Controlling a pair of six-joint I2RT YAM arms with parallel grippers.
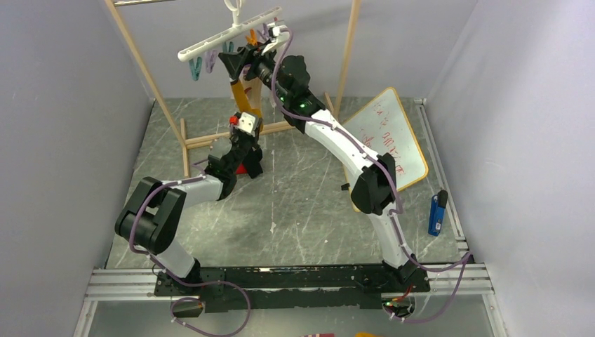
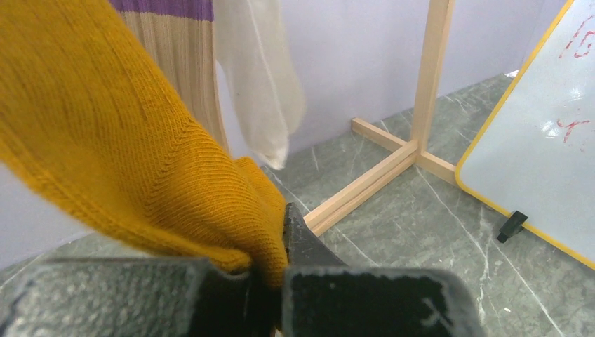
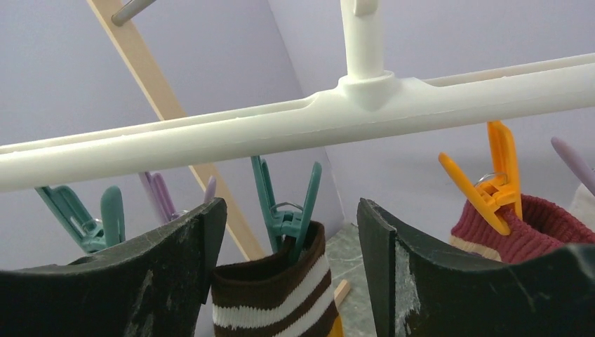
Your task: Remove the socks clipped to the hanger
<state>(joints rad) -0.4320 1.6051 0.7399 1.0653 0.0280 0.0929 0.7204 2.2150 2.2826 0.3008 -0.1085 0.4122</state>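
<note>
Left gripper (image 2: 277, 261) holding the yellow sock (image 2: 126, 140), right gripper (image 3: 291, 232) wide at the centre teal clip (image 3: 282, 210), I'm risking pulling the hanger (image 3: 210, 137) down.

Three views: one fixed and high, two mounted on my wrists.

My top camera sits above and behind the arm bases, looking down and forward over the whole table (image 1: 316, 210) from far off. The left wrist camera looks out along the left gripper (image 2: 263, 270), so close that the mustard-yellow sock (image 2: 126, 140) pinched there fills the frame left of the fingers. Beyond the fingertips it catches the wooden rack frame (image 2: 428, 84) and the whiteboard (image 2: 540, 126), both shared with the top view. The right wrist camera tilts upward past the right gripper (image 3: 289, 210), very near the hanger (image 3: 281, 133) just above its fingertips. The top view sees that hanger too.
</note>
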